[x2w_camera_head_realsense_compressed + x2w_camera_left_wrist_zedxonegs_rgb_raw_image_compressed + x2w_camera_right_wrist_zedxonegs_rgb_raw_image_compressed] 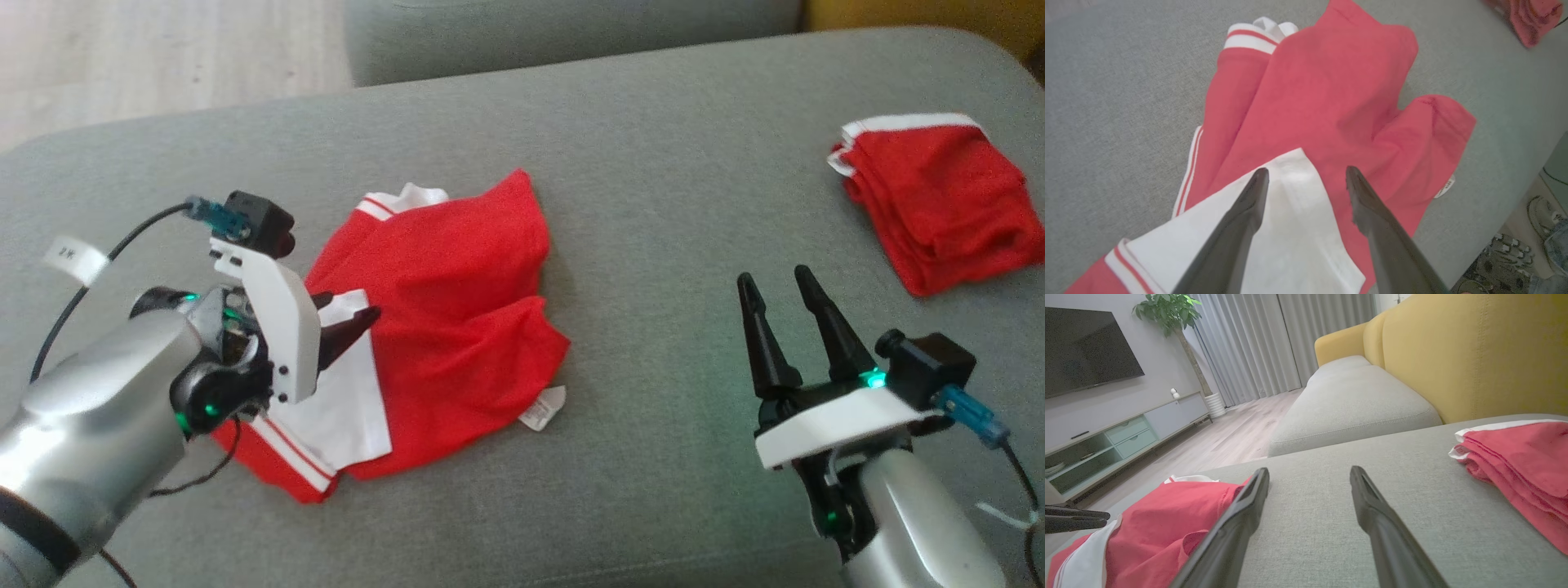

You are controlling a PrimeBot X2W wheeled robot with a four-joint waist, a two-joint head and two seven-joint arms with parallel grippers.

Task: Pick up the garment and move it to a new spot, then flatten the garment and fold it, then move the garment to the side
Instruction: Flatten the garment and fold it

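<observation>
The garment [457, 310], a red jersey with white striped-trim sleeves, lies crumpled on the grey cushion [653, 204], left of middle. Its small white label [543, 408] sticks out at the near right hem. My left gripper [347, 314] hovers open just over a white sleeve [1294, 228] and holds nothing. In the left wrist view its fingers straddle that sleeve, left gripper [1306, 171], with the garment [1331, 90] spread beyond. My right gripper [774, 279] stands open over bare cushion at the lower right. The right wrist view has the left gripper and the garment [1159, 522] at lower left.
A thick folded red cloth stack [939, 204] with a white edge lies at the far right of the cushion, also the stack [1515, 465]. A second grey cushion [1347, 404] and a yellow sofa back [1453, 355] lie beyond. Wooden floor [122, 57] borders the cushion's far left edge.
</observation>
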